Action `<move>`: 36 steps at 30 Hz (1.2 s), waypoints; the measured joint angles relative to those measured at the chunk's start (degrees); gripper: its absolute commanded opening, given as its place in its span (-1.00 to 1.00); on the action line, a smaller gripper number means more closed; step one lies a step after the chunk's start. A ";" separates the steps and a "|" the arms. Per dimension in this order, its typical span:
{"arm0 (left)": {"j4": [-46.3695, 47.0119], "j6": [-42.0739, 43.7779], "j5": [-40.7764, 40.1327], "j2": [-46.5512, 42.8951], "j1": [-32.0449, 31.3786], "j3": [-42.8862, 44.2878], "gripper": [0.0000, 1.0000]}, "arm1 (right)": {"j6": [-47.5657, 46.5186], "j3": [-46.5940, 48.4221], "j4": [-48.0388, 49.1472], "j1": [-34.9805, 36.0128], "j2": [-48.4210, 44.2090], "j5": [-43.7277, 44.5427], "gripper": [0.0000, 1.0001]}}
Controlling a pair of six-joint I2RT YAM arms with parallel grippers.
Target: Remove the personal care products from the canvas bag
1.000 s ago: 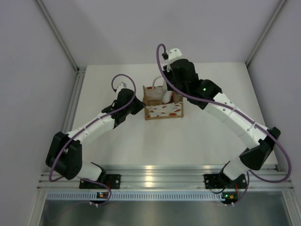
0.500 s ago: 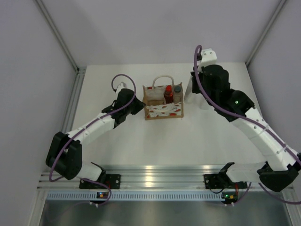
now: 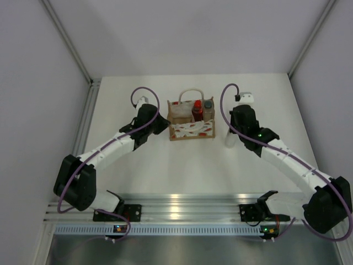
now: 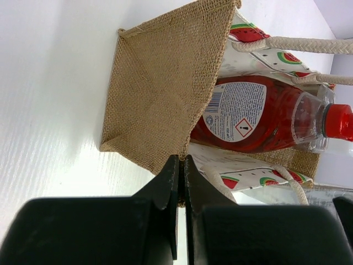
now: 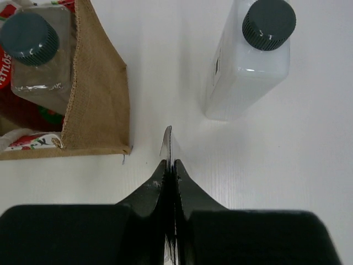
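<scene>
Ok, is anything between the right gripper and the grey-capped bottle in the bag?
Yes: sideways, the canvas bag puts its tan side wall between the right gripper and the grey-capped bottle. From above, the bottle's cap shows uncovered in the bag's open top.

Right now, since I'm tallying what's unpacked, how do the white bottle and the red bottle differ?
The white bottle stands on the table outside the canvas bag; the red bottle stands inside it. The white bottle is milky with a dark ribbed cap; the red bottle is see-through red with a red cap and a large printed label. Both are upright and capped.
</scene>
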 measured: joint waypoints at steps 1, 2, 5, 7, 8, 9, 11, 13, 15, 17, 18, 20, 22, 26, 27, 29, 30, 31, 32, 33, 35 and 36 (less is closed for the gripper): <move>0.00 0.17 0.00 -0.02 0.00 0.00 -1.00 | 0.33 -0.72 1.68 0.00 0.00 -0.02 -1.00; 0.00 0.31 0.00 -0.02 0.00 0.00 -1.00 | 0.70 -1.36 3.17 0.00 0.00 -0.04 -1.00; 0.00 0.66 0.02 -0.02 0.00 0.00 -1.00 | 1.70 -2.56 5.86 0.00 -0.04 -0.02 -0.98; 0.00 0.83 0.02 0.00 0.00 0.00 -1.00 | 2.25 -2.78 6.54 0.00 -0.07 0.00 -0.46; 0.00 0.90 0.02 0.00 0.00 0.00 -1.00 | 2.60 -2.80 6.45 0.00 -0.07 -0.07 -0.20; 0.02 0.94 0.02 -0.02 0.00 0.00 -1.00 | 2.73 -2.82 5.97 0.00 -0.04 -0.02 0.25; 0.00 1.05 0.02 0.00 0.00 0.00 -1.00 | 2.80 -2.75 5.14 -0.02 -0.04 0.26 0.61; 0.02 1.09 0.02 0.00 0.00 0.00 -1.00 | 2.29 -1.95 3.32 -0.02 -0.04 0.44 0.64; 0.00 1.16 0.02 -0.02 0.00 0.00 -1.00 | 1.86 0.39 0.79 0.00 -0.04 0.48 0.63; 0.02 1.29 0.02 -0.02 -0.02 0.00 -1.00 | 1.22 3.87 -1.14 0.17 -0.04 0.46 0.62; 0.00 1.36 0.00 -0.02 -0.02 0.00 -1.00 | 0.94 6.16 -1.95 0.50 -0.04 0.52 0.58; 0.02 1.46 0.00 -0.02 -0.02 0.00 -1.00 | -0.07 10.99 -2.58 1.38 0.33 0.37 0.54; 0.00 1.51 -0.07 -0.02 -0.02 0.00 -1.00 | -0.94 15.65 -2.49 2.78 1.46 -0.50 0.44; 0.00 1.51 -0.13 -0.02 -0.02 0.00 -1.00 | -2.21 23.50 -2.80 4.98 7.76 -3.69 0.32; 0.00 1.51 -0.15 -0.02 -0.02 0.00 -1.00 | -2.47 25.22 -2.80 5.42 10.10 -4.48 0.29; 0.00 1.49 -0.15 -0.02 -0.02 0.00 -1.00 | -2.64 27.85 -3.41 6.08 14.56 -5.68 0.23; 0.02 1.51 -0.15 -0.02 -0.02 0.00 -1.00 | -2.67 28.98 -3.74 6.21 17.03 -5.99 0.12; 0.00 1.49 -0.15 -0.02 -0.02 0.00 -1.00 | -2.84 30.12 -4.37 6.60 19.41 -6.56 0.09; 0.02 1.49 -0.15 -0.02 0.00 0.00 -1.00 | -2.73 31.36 -5.16 6.86 21.81 -6.86 0.09; 0.00 1.51 -0.15 -0.02 -0.02 0.00 -1.00 | -2.60 32.70 -5.68 7.13 24.06 -7.04 0.08; 0.02 1.51 -0.15 -0.02 0.00 0.00 -1.00 | -2.40 35.01 -6.69 7.63 27.91 -7.13 0.08; 0.00 1.51 -0.15 -0.02 -0.02 0.00 -1.00 | -2.34 35.91 -6.99 7.93 29.33 -7.19 0.05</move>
